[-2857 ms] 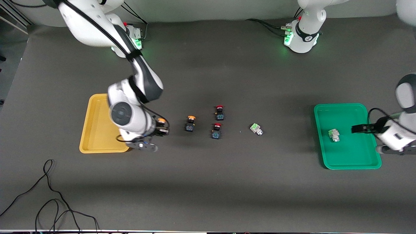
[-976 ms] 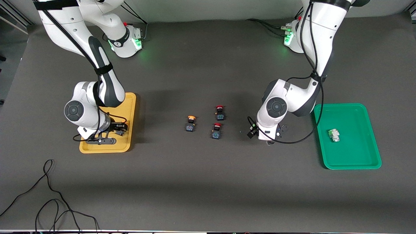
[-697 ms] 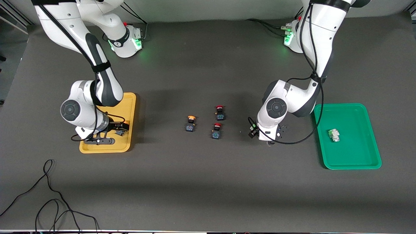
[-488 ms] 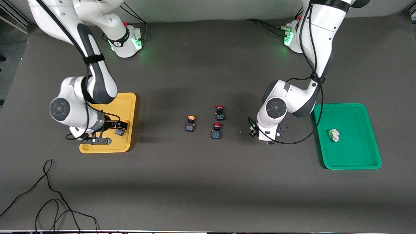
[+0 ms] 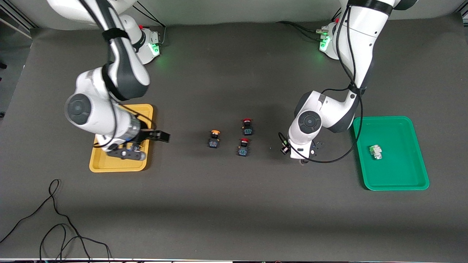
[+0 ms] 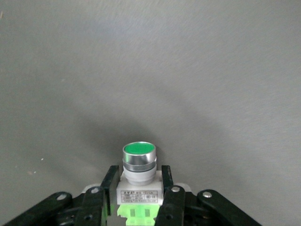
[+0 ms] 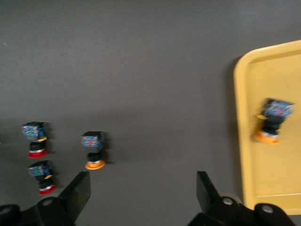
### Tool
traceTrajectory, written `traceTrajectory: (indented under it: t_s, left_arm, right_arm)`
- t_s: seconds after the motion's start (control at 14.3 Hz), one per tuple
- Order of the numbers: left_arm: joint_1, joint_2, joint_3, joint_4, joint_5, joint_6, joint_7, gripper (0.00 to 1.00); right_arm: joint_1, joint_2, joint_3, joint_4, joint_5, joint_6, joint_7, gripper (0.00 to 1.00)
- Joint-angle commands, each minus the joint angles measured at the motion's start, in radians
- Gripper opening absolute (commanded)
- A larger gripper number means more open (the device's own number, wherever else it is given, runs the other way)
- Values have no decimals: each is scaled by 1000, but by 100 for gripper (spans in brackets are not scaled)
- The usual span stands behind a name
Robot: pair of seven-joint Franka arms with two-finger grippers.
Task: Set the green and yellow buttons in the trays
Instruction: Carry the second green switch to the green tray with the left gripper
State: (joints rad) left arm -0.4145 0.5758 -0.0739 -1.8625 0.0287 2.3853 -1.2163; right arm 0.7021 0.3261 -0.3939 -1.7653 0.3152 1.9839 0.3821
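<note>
Jaws of our left gripper [image 6: 138, 207] pinch the green button [image 6: 138, 165] on the desk [image 5: 234, 204]; we should lift straight before crossing to the green tray [image 5: 420, 182]. Right gripper [image 7: 143, 195], jaws spread, hangs beside the yellow tray [image 5: 95, 166], near the remaining yellow button [image 5: 214, 138].

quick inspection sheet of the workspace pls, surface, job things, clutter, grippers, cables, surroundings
surface: dark grey mat over the table.
job's things: yellow tray holds one yellow button; green tray holds one green button; second yellow button lies on the mat between the trays; second green button is in the left gripper.
clutter: two red buttons beside the loose yellow button.
grippers: right gripper open, over the mat by the yellow tray; left gripper shut on the green button, low at the mat.
cables: black cable loose on the mat, nearest the front camera.
surroundings: arm bases lit green.
</note>
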Motion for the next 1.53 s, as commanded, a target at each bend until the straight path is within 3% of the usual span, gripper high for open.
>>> traceTrajectory:
  t_s: [0.0, 0.21, 0.42, 0.63, 1.05, 1.39, 1.46]
  left_arm:
    - [29, -86, 13, 115, 14, -208, 73, 5]
    - [117, -175, 8, 242, -54, -484, 336, 0]
    - [277, -252, 13, 238, -59, -627, 700, 0]
    - [465, -275, 16, 229, -21, -655, 1047, 0]
    - [692, -232, 16, 215, 69, -545, 1424, 0]
    - [729, -140, 17, 25, 126, -206, 1454, 0]
    - [732, -116, 19, 8, 125, -160, 1454, 0]
  right_arm:
    - [63, 115, -11, 101, 30, -4, 69, 100]
    - [118, 183, -13, 102, 97, 56, 70, 100]
    - [169, 254, -11, 99, 116, 134, 70, 100]
    - [207, 312, -13, 99, 153, 208, 70, 100]
    - [258, 407, -11, 93, 179, 329, 90, 100]
    - [272, 458, -11, 90, 180, 389, 92, 99]
    - [278, 462, -11, 90, 180, 394, 92, 85]
